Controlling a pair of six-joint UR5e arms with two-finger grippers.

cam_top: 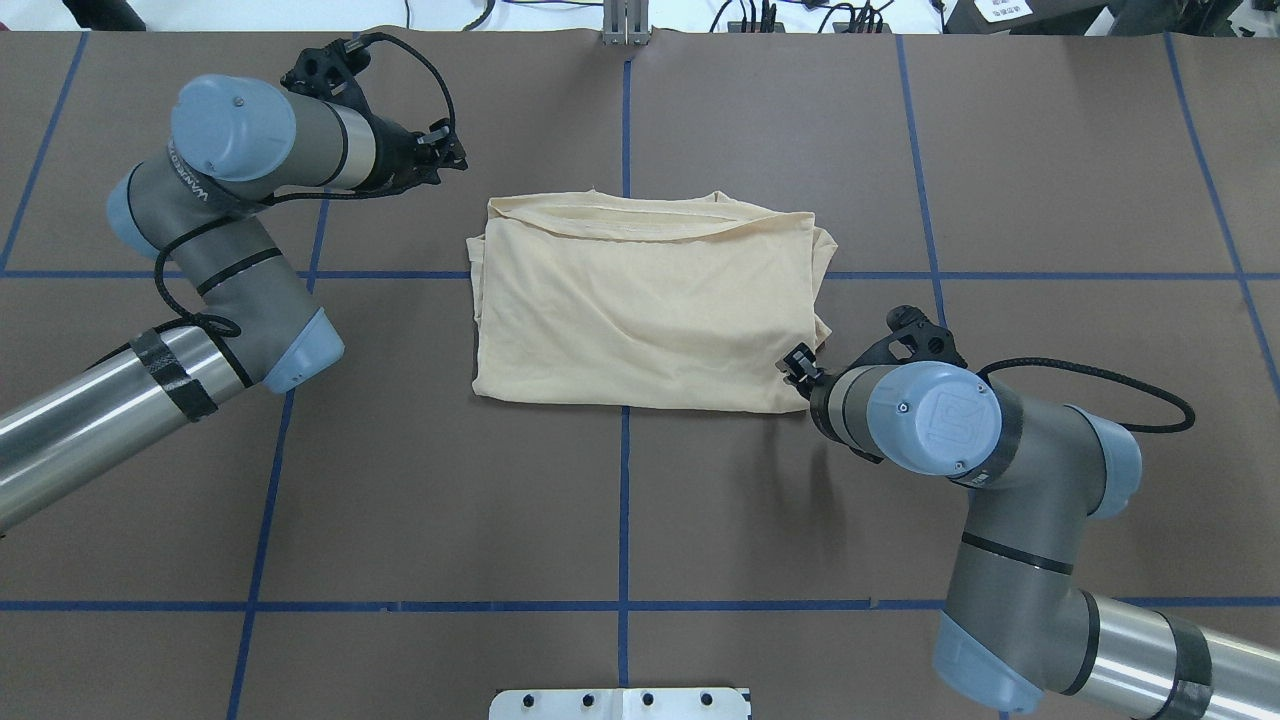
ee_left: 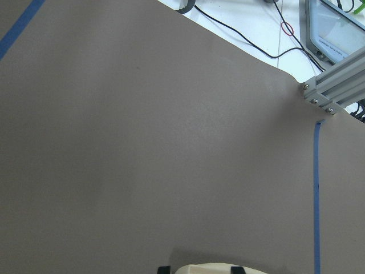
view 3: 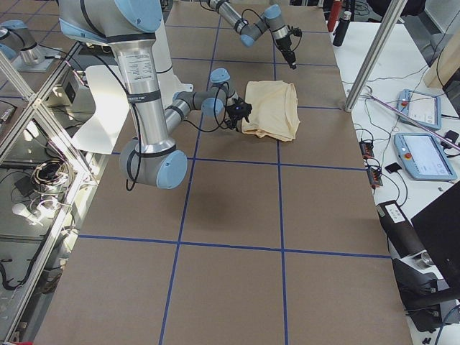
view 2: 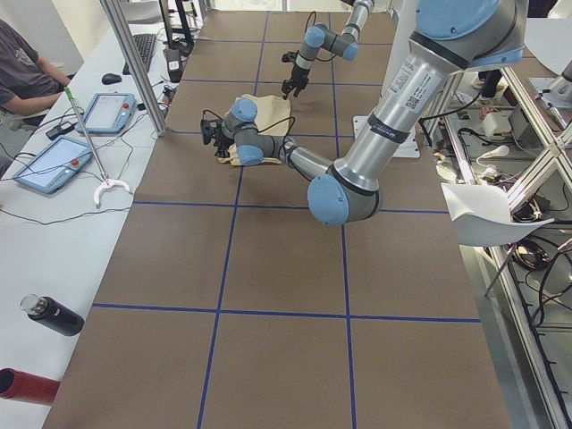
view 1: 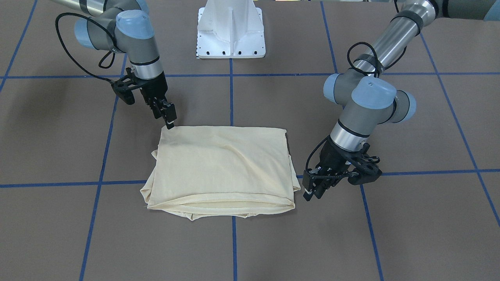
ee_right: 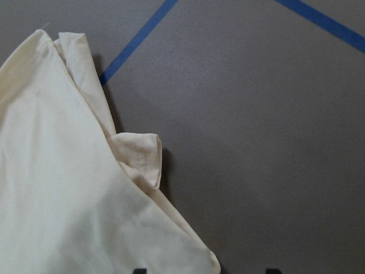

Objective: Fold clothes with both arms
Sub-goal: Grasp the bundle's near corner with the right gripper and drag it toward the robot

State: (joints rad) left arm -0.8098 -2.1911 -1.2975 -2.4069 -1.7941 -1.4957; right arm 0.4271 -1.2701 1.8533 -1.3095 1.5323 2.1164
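Observation:
The clothes, one cream-yellow shirt [view 1: 222, 168] [cam_top: 640, 310], lie folded into a flat rectangle at mid-table, print hidden. My left gripper [view 1: 308, 194] [cam_top: 455, 155] hovers just off the shirt's far left corner. In the left wrist view its open fingertips frame a sliver of the shirt [ee_left: 217, 268]. My right gripper [view 1: 170, 124] [cam_top: 797, 365] is down at the shirt's near right corner. In the right wrist view its fingers are spread, and the shirt [ee_right: 57, 188] corner lies between them, not clamped.
The white pedestal base [view 1: 230, 35] stands at the robot's edge of the brown mat, which is crossed by blue tape lines. An aluminium post [ee_left: 331, 94] rises at the far edge. A person [view 2: 22, 71] sits beside tablets [view 2: 107, 112] at the side bench.

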